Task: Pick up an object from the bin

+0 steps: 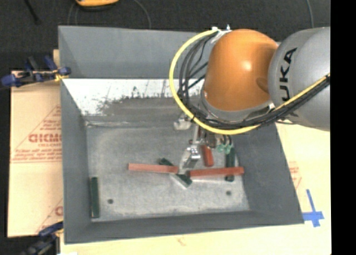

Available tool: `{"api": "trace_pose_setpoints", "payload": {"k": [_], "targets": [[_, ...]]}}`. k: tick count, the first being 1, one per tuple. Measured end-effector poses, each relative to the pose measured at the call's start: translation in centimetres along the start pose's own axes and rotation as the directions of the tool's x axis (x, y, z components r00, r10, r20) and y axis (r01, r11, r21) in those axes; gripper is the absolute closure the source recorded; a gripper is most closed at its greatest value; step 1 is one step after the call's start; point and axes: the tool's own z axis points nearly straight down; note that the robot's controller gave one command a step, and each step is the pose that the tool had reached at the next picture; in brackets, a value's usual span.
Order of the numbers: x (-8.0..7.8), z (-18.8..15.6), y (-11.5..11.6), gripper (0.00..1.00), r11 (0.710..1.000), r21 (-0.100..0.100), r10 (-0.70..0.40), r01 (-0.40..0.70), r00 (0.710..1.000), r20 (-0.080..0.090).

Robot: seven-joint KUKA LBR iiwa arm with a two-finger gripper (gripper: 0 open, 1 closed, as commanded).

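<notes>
My gripper [191,158] hangs low in the right middle of the bin, below the arm's orange cover. Its metal tip is just above the spot where two long red-brown strips meet. One strip [151,167] runs left from there along the floor. The other strip [217,172] runs right. A small dark green piece [165,162] lies just left of the tip, and another [183,180] lies just below it. A short orange-red piece [208,156] and a small green thing [225,148] sit close to the gripper's right side.
A dark green bar [94,196] lies upright along the bin's left wall near the front corner. Another small dark piece [229,177] rests at the right strip's end. The arm and its cables cover the bin's back right.
</notes>
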Motion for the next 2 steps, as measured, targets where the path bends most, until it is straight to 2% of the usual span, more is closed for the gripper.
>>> {"api": "trace_pose_setpoints", "payload": {"k": [1, 2], "targets": [[0.0, 0.0, 0.0, 0.00, 1.000, 0.000, 0.000, 0.000, 1.000, 0.000], [1.0, 4.7, 0.5, 0.00, 0.998, 0.001, -0.069, 0.069, 0.998, 0.005]]}}
